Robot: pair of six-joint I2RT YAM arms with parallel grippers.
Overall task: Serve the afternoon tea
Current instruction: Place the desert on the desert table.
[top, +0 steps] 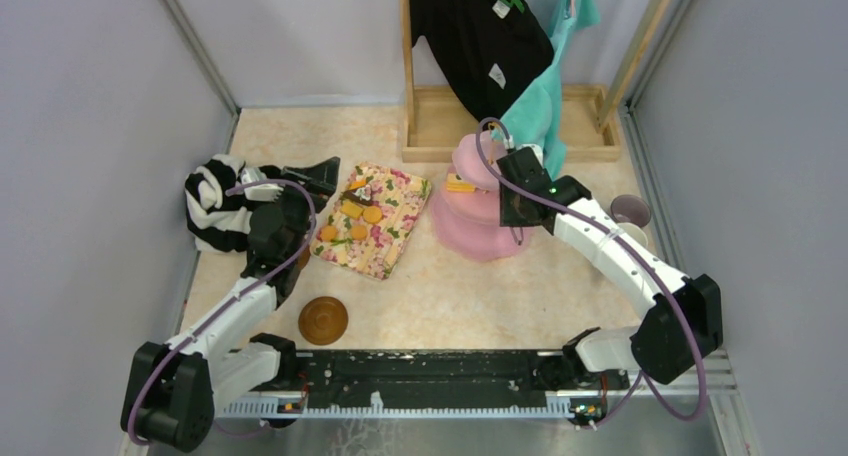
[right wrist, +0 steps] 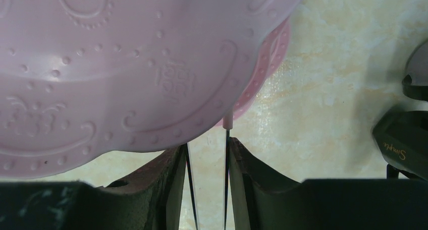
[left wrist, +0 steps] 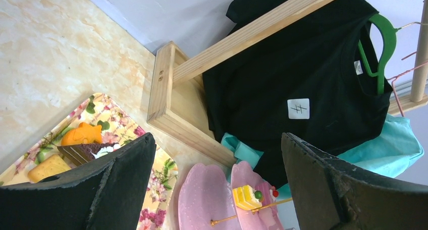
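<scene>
- Table (top: 470, 296): pale marbled top; everything listed below stands or lies on it.
- Rack (top: 440, 126): wooden, at the far edge. A black shirt (top: 480, 36) and a teal garment (top: 545, 106) hang from it.
- Stand (top: 465, 234): pink, three tiers, upright, just in front of the rack and right of centre.
- Cloth (top: 395, 226): floral, lying flat, left of the stand and apart from it.
- Striped garment (top: 210, 211): black and white, bunched up at far left, beside my left arm.
- Left gripper (left wrist: 217, 144): hovers at the cloth's left edge, facing the rack and stand. Fingers are spread wide with nothing between them.
- Right gripper (right wrist: 207, 149): low at the stand's right side, under the rim of an embossed tier. Fingers are parted by a narrow gap, the table shows through it, and a thin pair of tongs is held between them.
- Saucer (top: 323, 320): round, brown and bare, near the front edge and in front of the cloth.
- Lilac mug (top: 630, 209): by the right wall, well apart from the saucer.
- Cream mug (top: 634, 235): just in front of the lilac mug, partly hidden by my right arm.
- Pastries (top: 350, 208): orange rounds and a brown slice, lying on the cloth.
- Yellow slice (top: 460, 184): on the stand's middle tier, left side.
</scene>
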